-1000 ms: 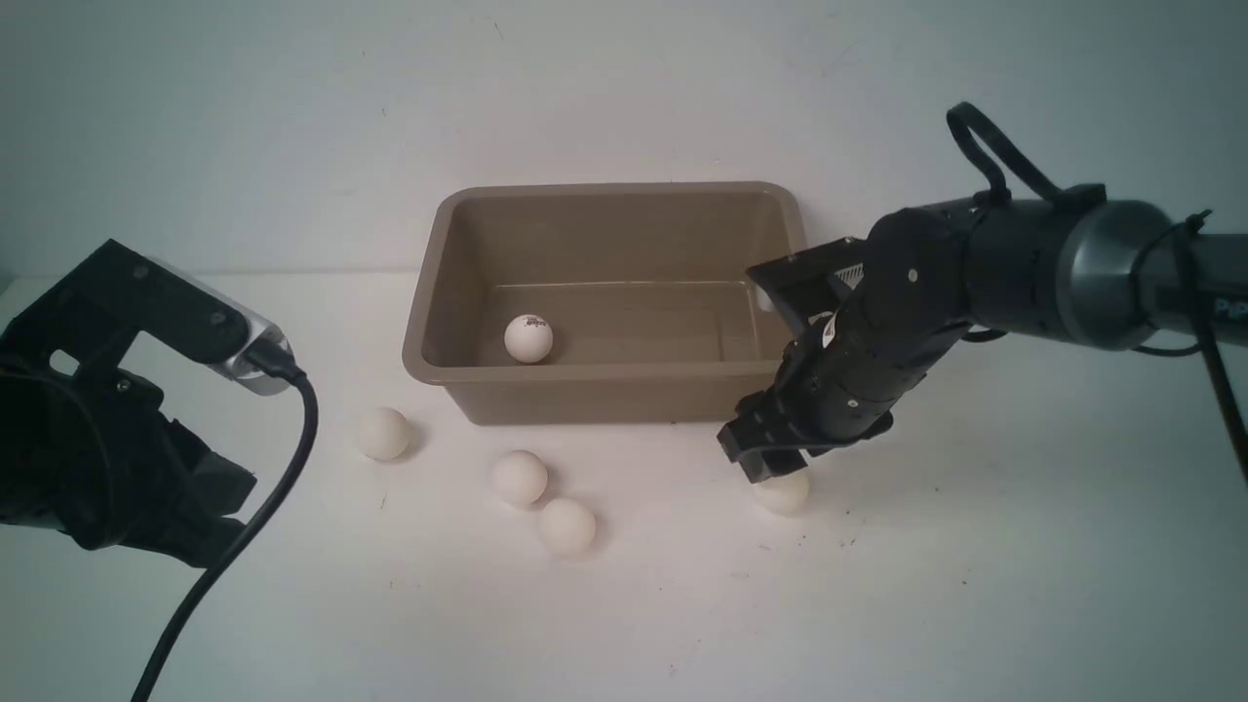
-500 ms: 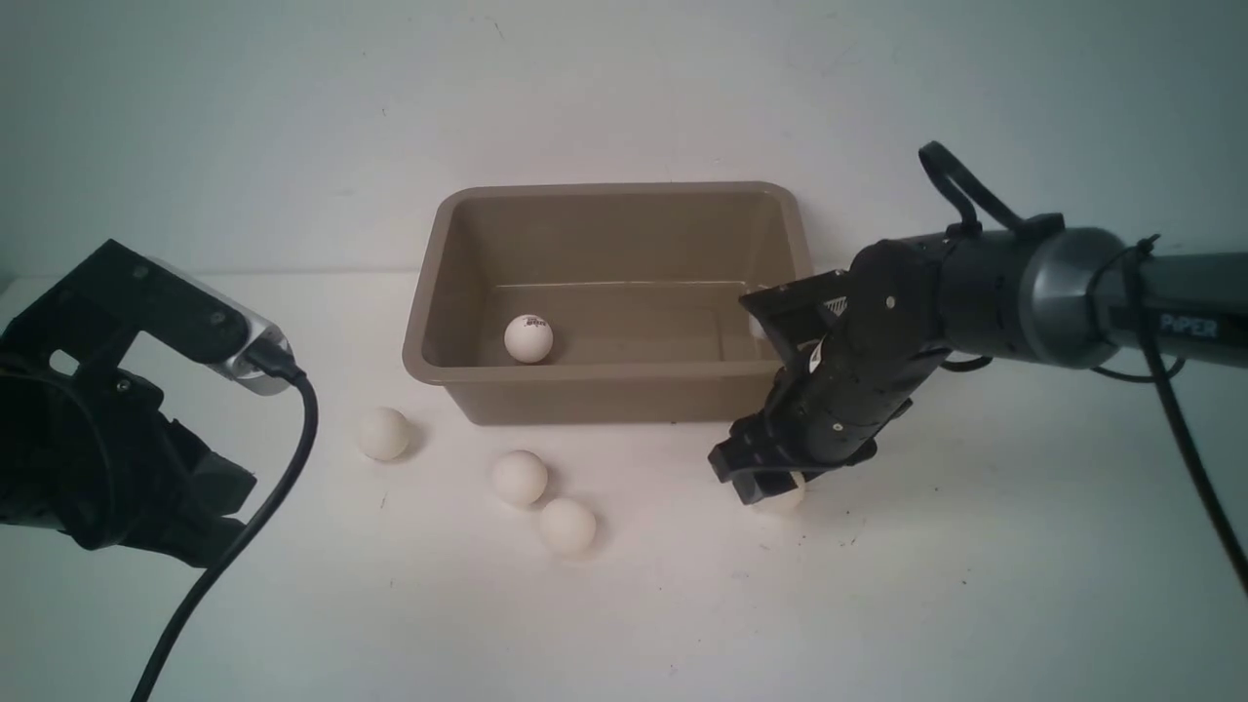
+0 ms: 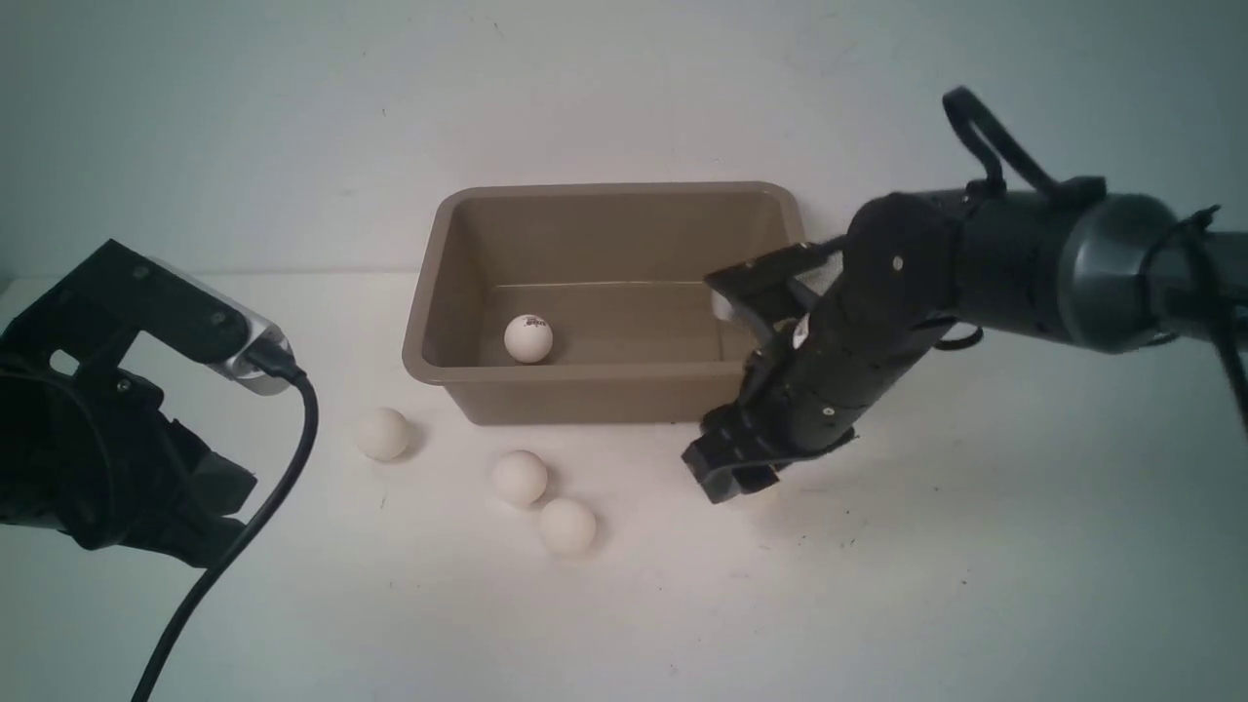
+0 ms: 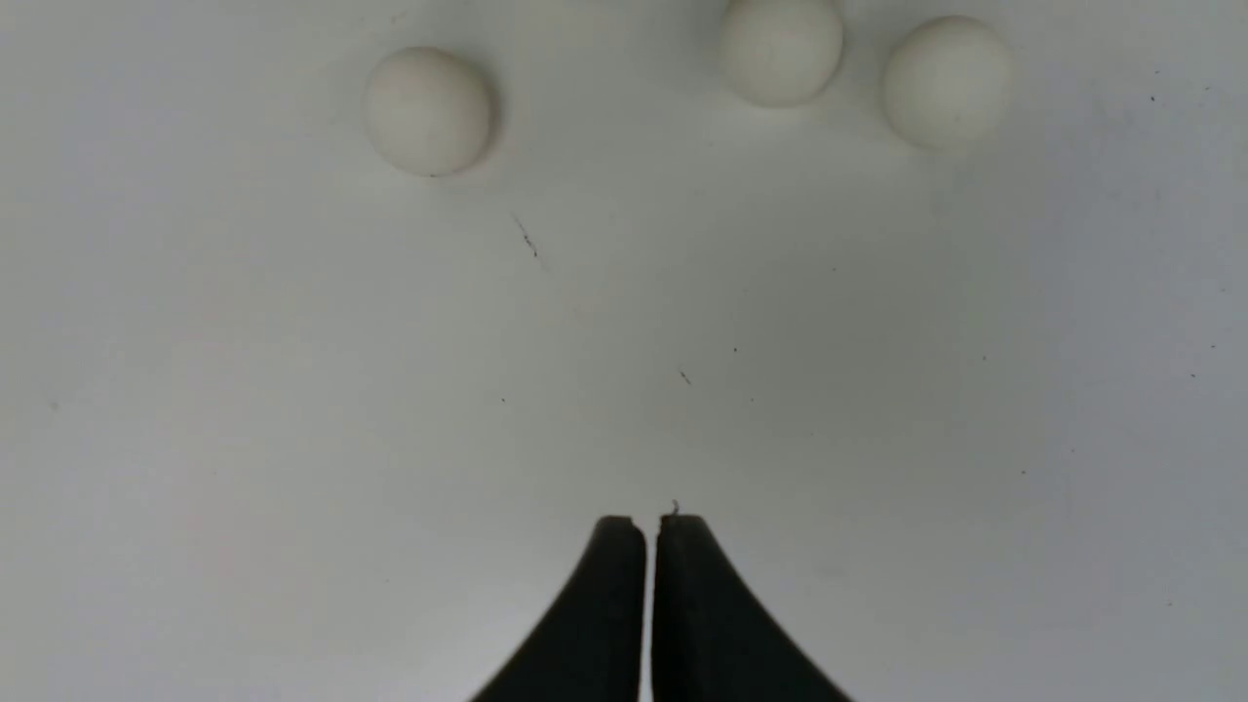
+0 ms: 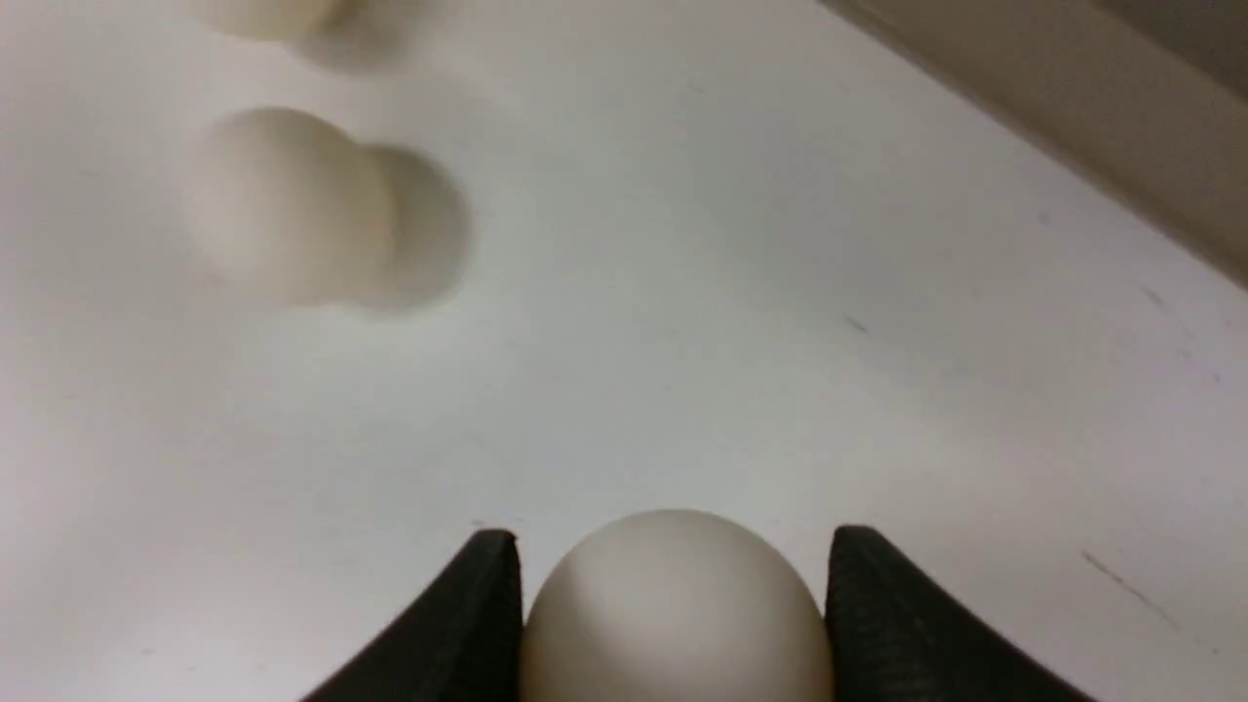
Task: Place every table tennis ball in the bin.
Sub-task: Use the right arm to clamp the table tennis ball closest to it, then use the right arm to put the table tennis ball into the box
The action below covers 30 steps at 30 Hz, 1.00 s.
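Note:
The taupe bin [image 3: 604,190] stands at the middle back of the table with one marked table tennis ball [image 3: 528,338] inside. Three white balls [image 3: 382,434], [image 3: 519,478], [image 3: 566,526] lie on the table in front of it. My right gripper [image 3: 726,478] hovers low by the bin's front right corner. In the right wrist view it [image 5: 673,546] is shut on another ball [image 5: 673,604], with both fingers touching the ball's sides. That ball is hidden in the front view. My left gripper [image 4: 648,526] is shut and empty at the left, with the three balls [image 4: 427,111], [image 4: 781,51], [image 4: 946,82] ahead of it.
The bin's outer wall [image 5: 1092,127] runs close beside the right gripper. A black cable [image 3: 244,526] hangs from the left arm down to the table's front edge. A white wall rises behind the bin.
The right gripper came down around the ball at the bin's front right, closed on it, then shifted left and slightly up with it. The left arm stayed still.

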Motion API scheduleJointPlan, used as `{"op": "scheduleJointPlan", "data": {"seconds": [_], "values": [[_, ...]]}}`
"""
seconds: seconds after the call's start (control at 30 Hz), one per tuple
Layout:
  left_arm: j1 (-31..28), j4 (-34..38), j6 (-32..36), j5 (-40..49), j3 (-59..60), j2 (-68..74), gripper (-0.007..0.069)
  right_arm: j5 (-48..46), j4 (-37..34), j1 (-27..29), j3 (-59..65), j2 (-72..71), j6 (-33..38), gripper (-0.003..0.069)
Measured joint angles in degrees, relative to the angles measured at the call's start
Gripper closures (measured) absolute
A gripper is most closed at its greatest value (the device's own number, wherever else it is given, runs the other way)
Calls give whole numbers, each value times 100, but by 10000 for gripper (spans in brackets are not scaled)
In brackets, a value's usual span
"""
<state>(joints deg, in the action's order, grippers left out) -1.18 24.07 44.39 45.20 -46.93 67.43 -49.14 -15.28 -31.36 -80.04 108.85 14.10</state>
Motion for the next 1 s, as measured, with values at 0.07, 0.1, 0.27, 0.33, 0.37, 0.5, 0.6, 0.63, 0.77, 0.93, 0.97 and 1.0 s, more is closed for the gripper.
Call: {"op": "scheduleJointPlan", "data": {"seconds": [0.07,0.1,0.27,0.33,0.37,0.5,0.6,0.63,0.77,0.93,0.97,1.0], "values": [[0,0,0,0,0,0,628,45,-19,-131,0,-230,26,295],[0,0,0,0,0,0,628,75,-18,-159,0,-302,32,295],[0,0,0,0,0,0,628,394,288,-119,-515,-496,-58,295],[0,0,0,0,0,0,628,407,525,-18,-938,-354,-150,295],[0,0,0,0,0,0,628,396,599,26,-1080,-264,-164,295],[0,6,0,0,0,0,628,304,877,165,-1791,169,-195,295],[0,6,0,0,0,0,628,44,1049,254,-2422,662,-165,295],[0,6,0,0,0,0,628,25,1074,253,-2510,740,-145,295],[0,6,0,-40,0,0,628,-328,1250,271,-3272,1447,-87,295],[0,6,0,-98,0,0,628,-513,1422,290,-3631,1865,-247,239],[0,6,0,-154,0,0,628,-579,1495,293,-3668,1899,-288,218],[0,11,0,-204,0,0,628,-656,1566,299,-3675,1905,-306,207]]}}
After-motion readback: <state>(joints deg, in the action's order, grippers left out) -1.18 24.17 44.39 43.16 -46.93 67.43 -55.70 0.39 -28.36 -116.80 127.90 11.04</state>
